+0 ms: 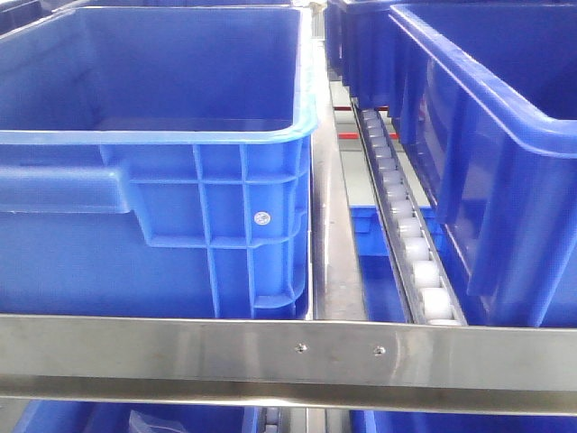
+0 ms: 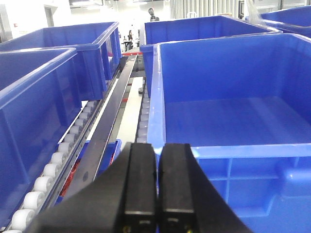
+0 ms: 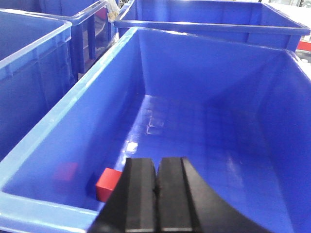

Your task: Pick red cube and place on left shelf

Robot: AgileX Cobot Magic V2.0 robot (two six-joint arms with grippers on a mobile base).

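The right wrist-mounted view looks down into a large blue crate; my right gripper is at the bottom edge of the picture, its two black fingers pressed together with only a thin line between them, and nothing is held there. The red cube lies on the floor of this crate, in the near left corner, just beside the left wall and just left of my right gripper; a faint red reflection of it shows on the glossy wall next to it; the cube sits flat and I cannot tell if it touches the wall.

In the left wrist-mounted view my left gripper is also closed, the fingers together and empty; it hangs in front of the near rim of another blue crate, over the gap between two rows. To the left of it a white roller track runs away from me, and more blue crates stand on both sides.

The exterior front-facing view shows the left shelf from close; its shiny steel front rail goes across the bottom of the picture with two small screws in it; above the rail stands one blue crate on the left and one on the right, with a roller track between them; neither gripper appears in this view.
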